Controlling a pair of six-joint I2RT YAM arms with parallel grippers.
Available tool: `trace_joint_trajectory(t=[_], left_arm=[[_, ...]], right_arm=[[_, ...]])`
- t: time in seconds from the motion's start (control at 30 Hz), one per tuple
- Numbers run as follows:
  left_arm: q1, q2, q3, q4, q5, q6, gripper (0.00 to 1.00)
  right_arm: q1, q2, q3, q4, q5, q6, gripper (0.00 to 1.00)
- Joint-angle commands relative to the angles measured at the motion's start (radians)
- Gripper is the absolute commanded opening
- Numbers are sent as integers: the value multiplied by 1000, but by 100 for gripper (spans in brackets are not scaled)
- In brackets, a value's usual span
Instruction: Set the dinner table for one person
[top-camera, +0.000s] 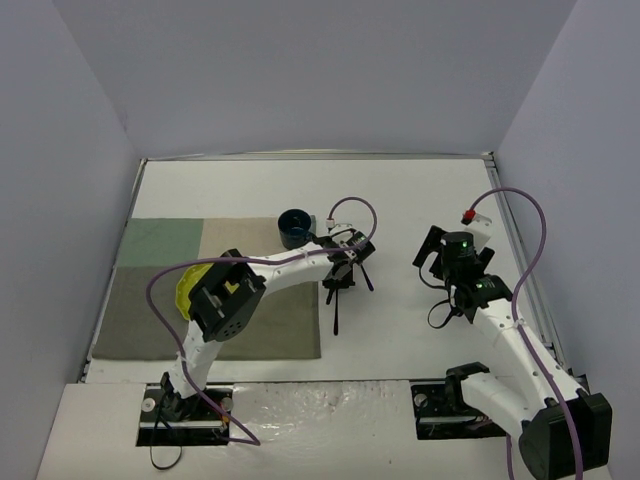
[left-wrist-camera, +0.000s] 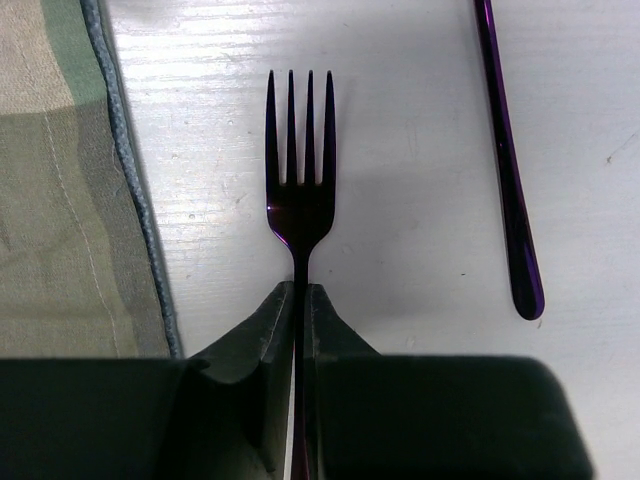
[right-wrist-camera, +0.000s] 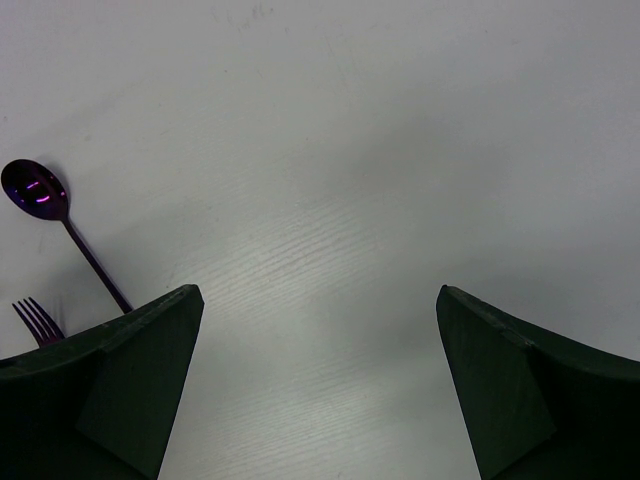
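Left pincer (left-wrist-camera: 300, 300): clamped on the fork (left-wrist-camera: 299, 170), both fingers (left-wrist-camera: 265, 340) pressed flat against the thin handle just behind the neck. The dark purple fork points straight ahead of the pincer, its four tines furthest out. Cannot tell whether the fork is lifted or resting on the worktop (left-wrist-camera: 400, 250).

Right of that pincer, apart from the fork: the spoon's handle (left-wrist-camera: 508, 170), same purple metal, lying on the worktop roughly parallel to the fork, bowl out of the left wrist view.

Left of that pincer: the stitched edge of the grey-green patchwork placemat (left-wrist-camera: 60, 200), near the fork but not touching it.

From the top view, a dark blue cup (top-camera: 295, 228) stands at the placemat's far corner, just beyond and left of the left pincer. A yellow item (top-camera: 188, 290) sits on the placemat, well back along the arm and partly hidden by it; what it is cannot be told.

Right pincer (right-wrist-camera: 318, 300): fingers wide apart, nothing between them, bare white worktop below and ahead. Off to its left, the spoon bowl and the fork tines show at the edge of the right wrist view.

The worktop, white with a thin metal rim, lies under both pincers and everything else.
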Motion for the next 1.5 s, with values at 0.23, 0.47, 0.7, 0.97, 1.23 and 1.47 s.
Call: trace_joint_trajectory(t=[0.23,0.47,0.7,0.97,1.23,1.47], left_arm=[[7,-283,26,-91,-135,261,0],[218,-587,-169,-63,-124,517,0],[596,-770,-361,8,47,719,0],[927,-739,-446,76,96,975,0],[1089,-629,-538,288,135,1087,0],[1217,-621,-618,394,209,1090,0]], right_arm=[[-8,-48,3,46,3,-22,100],[-8,-53,25,57,-68,-48,100],[25,-48,34,98,-141,-81,100],[76,-39,25,106,-158,-91,100],[132,-36,22,109,-177,-93,100],[155,-50,6,112,-170,-100,100]])
